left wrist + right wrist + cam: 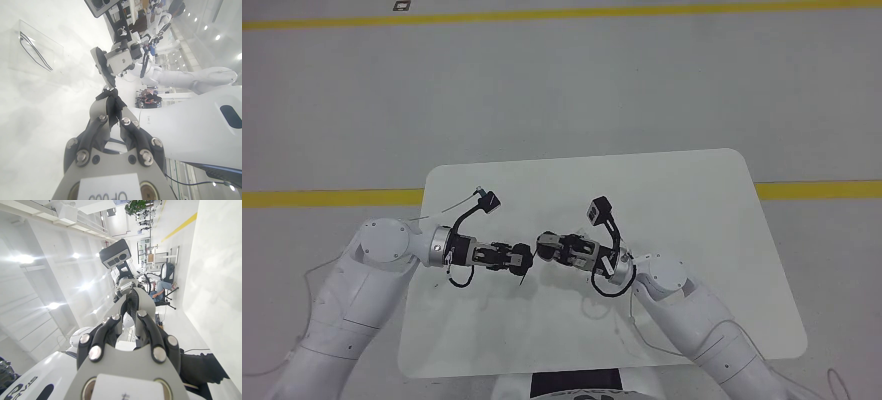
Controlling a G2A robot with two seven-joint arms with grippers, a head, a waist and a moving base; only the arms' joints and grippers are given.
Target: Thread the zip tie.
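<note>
left fingers (pixel 97 108) look clamped on the zip tie (pixel 523 283), tail hanging below them, right fingers (pixel 148 303) shut just opposite, tip to tip

Left gripper (pixel 529 257) and right gripper (pixel 540 245) face tip to tip over the table (pixel 692 200). Zip ties (pixel 36 54) lie in a sleeve (pixel 48 44), close together.

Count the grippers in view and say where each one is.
2. The left gripper is over the middle of the table; the right gripper faces it, tips nearly meeting. None seems hidden.
</note>
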